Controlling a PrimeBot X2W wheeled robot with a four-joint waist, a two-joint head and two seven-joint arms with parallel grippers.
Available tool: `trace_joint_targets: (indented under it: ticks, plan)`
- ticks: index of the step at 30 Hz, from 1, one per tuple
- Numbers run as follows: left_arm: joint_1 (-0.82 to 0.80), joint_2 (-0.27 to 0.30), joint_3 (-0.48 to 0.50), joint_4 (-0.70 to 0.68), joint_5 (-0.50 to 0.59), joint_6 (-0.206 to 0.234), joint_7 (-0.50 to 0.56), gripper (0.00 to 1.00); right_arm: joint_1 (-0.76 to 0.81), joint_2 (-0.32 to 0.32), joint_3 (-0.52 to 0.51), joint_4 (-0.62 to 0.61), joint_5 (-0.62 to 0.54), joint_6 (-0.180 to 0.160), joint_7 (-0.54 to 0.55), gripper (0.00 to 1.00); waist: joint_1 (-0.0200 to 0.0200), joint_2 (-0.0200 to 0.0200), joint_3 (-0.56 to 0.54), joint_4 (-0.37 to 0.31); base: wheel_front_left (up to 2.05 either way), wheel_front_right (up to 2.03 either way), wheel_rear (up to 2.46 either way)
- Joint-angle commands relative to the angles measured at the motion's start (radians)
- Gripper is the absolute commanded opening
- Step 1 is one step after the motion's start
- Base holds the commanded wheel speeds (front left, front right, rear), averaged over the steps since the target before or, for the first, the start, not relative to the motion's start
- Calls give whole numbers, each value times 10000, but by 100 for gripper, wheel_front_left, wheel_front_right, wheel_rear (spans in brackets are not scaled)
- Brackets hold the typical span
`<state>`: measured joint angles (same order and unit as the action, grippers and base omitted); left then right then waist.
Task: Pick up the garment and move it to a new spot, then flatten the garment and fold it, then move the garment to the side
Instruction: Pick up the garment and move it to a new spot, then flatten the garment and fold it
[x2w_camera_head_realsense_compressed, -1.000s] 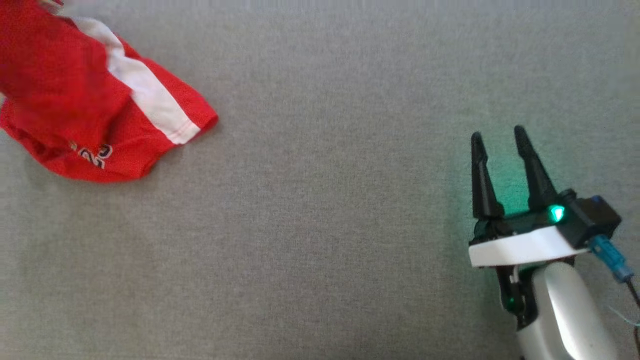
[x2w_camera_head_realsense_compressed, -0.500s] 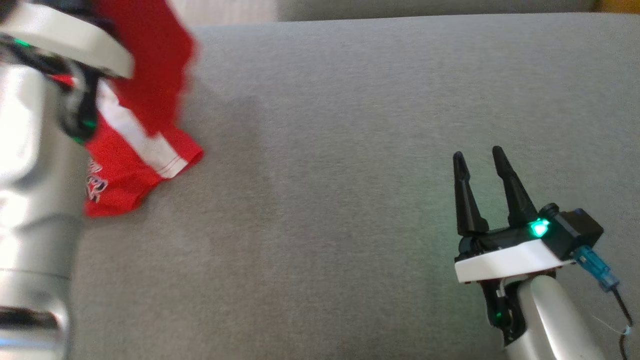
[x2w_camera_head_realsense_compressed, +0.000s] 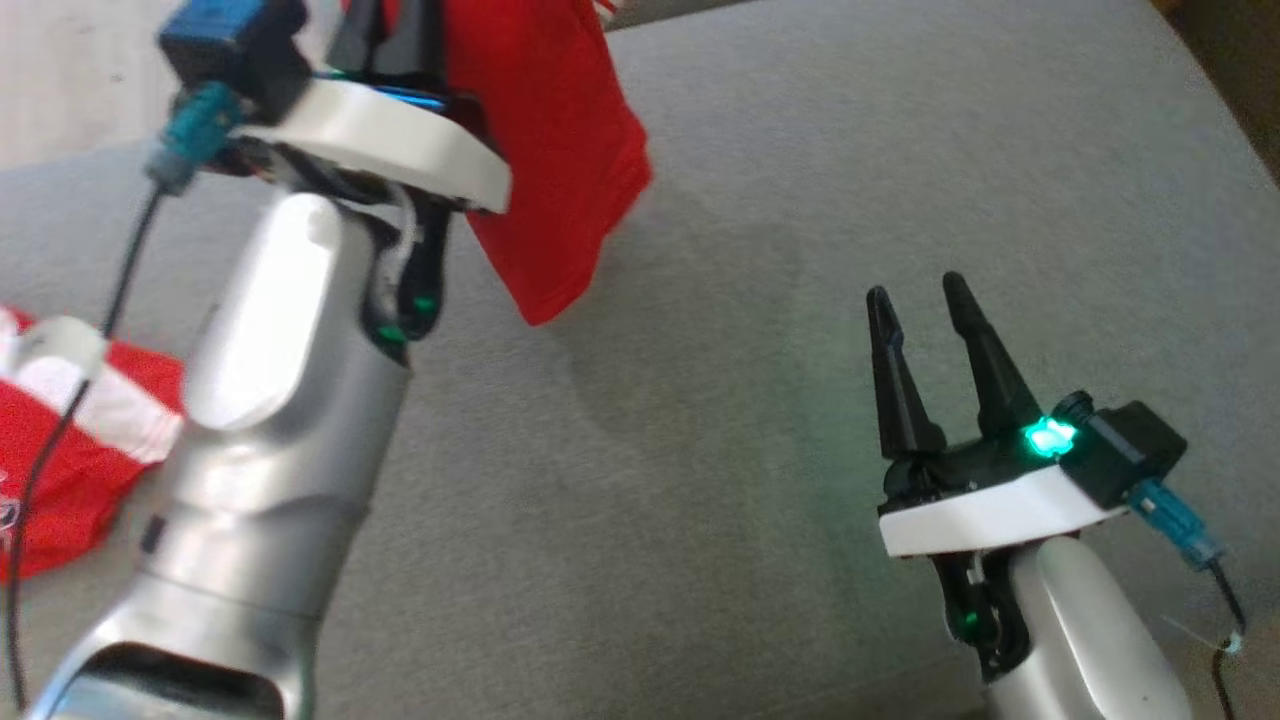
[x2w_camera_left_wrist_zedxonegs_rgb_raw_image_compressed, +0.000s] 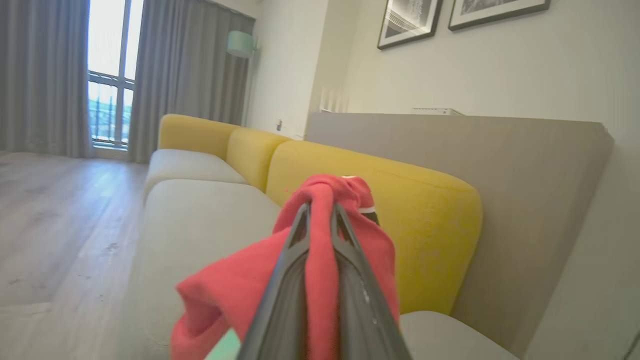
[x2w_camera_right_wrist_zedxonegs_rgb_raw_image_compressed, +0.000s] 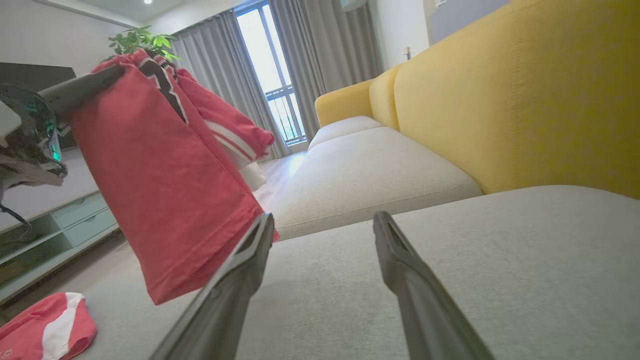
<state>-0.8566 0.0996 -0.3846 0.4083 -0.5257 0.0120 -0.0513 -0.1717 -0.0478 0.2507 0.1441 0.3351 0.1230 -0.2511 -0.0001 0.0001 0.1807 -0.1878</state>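
Left jaws: clenched on the red garment (x2w_camera_head_realsense_compressed: 550, 170); in the left wrist view a bunched fold is pinched between the two dark fingers (x2w_camera_left_wrist_zedxonegs_rgb_raw_image_compressed: 294, 257), with cloth spilling out to both sides.
Right jaws: released and spread wide, nothing between them; the fingers (x2w_camera_head_realsense_compressed: 985, 360) sit low over the grey seat cushion (x2w_camera_head_realsense_compressed: 750, 420).
Garment: held up clear of the seat cushion, hanging limp from the left jaws, its lower hem free in the air above the cushion. A white-striped part shows behind the hanging panel in the right wrist view.
Left forearm (x2w_camera_head_realsense_compressed: 280, 400): silver, raised above the seat cushion's left part.
Red-and-white heap (x2w_camera_head_realsense_compressed: 70, 480): lying on the seat cushion at its far left edge, beyond the left forearm; cannot tell whether it joins the held cloth.
Yellow backrest (x2w_camera_right_wrist_zedxonegs_rgb_raw_image_compressed: 500, 100): rises directly behind the seat cushion.
Wood floor (x2w_camera_left_wrist_zedxonegs_rgb_raw_image_compressed: 50, 225): in front of the seat cushion.
Grey curtains (x2w_camera_right_wrist_zedxonegs_rgb_raw_image_compressed: 225, 65): well beyond the seat cushion's far end, flanking a bright window.
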Motion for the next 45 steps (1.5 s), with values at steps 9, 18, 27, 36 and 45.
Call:
trace_joint_targets:
  ticks: [9,18,27,36,45]
  plan:
    - [-279,481,50,981,575,380,-970,100,-360,-24,-175,-456,127,77,-106,100,1,-1,488,-176,0,0,0]
    - [1779,2053,779,800,702,351,-1985,100,69,-24,-956,-283,-344,77,-106,100,1,-1,-1,1359,0,0,0]
    - [5987,1372,1279,-1895,1518,832,-2101,100,672,-24,-1538,38,-670,77,-106,100,1,-1,-659,2427,0,0,0]
    - [7360,399,2048,-2705,2310,722,-2103,100,910,-24,-1610,117,-587,77,-107,100,1,-1,-881,2625,0,0,0]
    - [7033,-35,2370,-2727,2850,84,-2104,100,282,-24,-1310,495,-1099,77,-107,100,1,-1,-177,2963,0,0,0]
